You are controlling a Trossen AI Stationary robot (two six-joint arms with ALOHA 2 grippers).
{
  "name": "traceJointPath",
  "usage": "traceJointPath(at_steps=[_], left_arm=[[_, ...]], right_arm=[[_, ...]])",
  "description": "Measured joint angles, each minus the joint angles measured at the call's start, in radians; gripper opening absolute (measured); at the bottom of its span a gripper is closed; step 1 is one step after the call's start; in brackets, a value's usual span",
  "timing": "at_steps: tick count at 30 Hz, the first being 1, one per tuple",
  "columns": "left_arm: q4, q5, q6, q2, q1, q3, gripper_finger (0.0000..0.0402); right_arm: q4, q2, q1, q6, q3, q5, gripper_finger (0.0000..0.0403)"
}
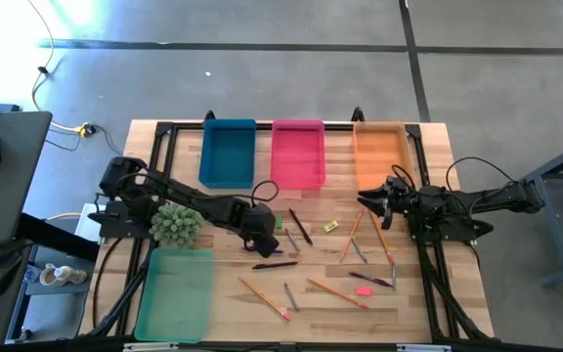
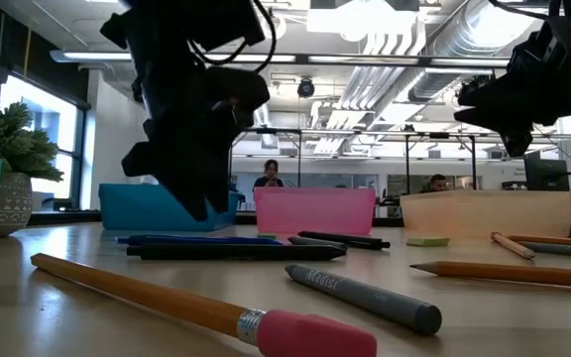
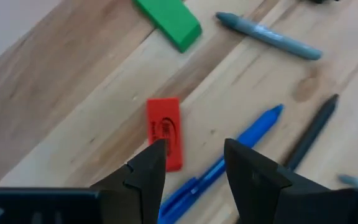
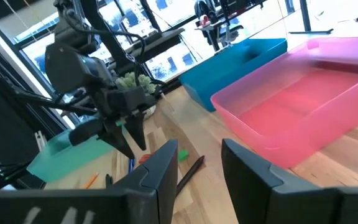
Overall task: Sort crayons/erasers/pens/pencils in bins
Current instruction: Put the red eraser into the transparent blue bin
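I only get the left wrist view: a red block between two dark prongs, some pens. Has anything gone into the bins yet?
Observer: Not from what shows. Seen from above, the blue bin, pink bin, orange bin and green bin have nothing inside.
Operator: What's the other arm doing?
Observer: The right gripper hangs open and empty beside the orange bin.
Operator: Anything besides stationery out there?
Observer: A small potted plant stands next to the left arm, whose left gripper is open over your red eraser.
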Motion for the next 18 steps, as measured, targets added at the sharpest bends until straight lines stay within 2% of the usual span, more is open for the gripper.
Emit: traceJointPath(at_steps=[18], left_arm=[[-0.013, -0.086, 0.027, 0.02, -0.017, 0.0, 0.0134]], right_arm=[[0.002, 0.0, 0.0, 0.024, 0.0, 0.0, 0.0117]])
